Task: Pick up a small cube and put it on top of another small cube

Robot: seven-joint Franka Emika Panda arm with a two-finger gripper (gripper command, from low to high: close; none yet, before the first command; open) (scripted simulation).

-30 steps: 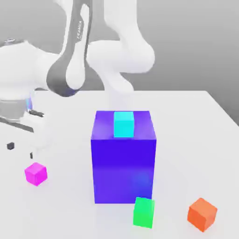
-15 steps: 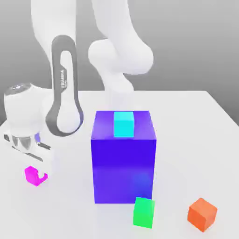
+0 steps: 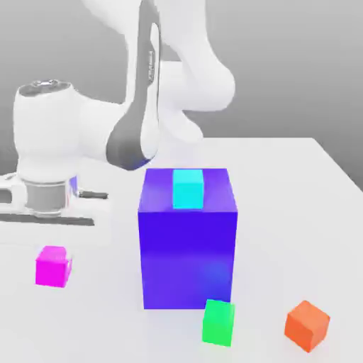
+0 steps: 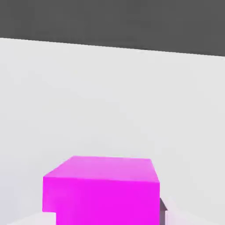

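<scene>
The small magenta cube (image 3: 53,266) is at the exterior view's left, low by the white table (image 3: 298,184). My gripper (image 3: 53,254) hangs straight down over it from the white hand (image 3: 44,193) and is shut on it. In the hand view the magenta cube (image 4: 102,191) sits close up with pale fingers (image 4: 173,214) pressed to its sides. I cannot tell whether it rests on the table or hangs just above it. The small green cube (image 3: 218,322) lies on the table in front of the big blue-purple block (image 3: 188,248), well off to the exterior view's right of my gripper.
A small cyan cube (image 3: 188,188) sits on top of the tall blue-purple block, which stands between the magenta and green cubes. A small orange cube (image 3: 307,325) lies at the front right. The arm's white links (image 3: 177,85) rise behind the block.
The hand came down over the magenta cube and the fingers shut on it. The cube turned to sit squarer. The arm's upper links swung over.
</scene>
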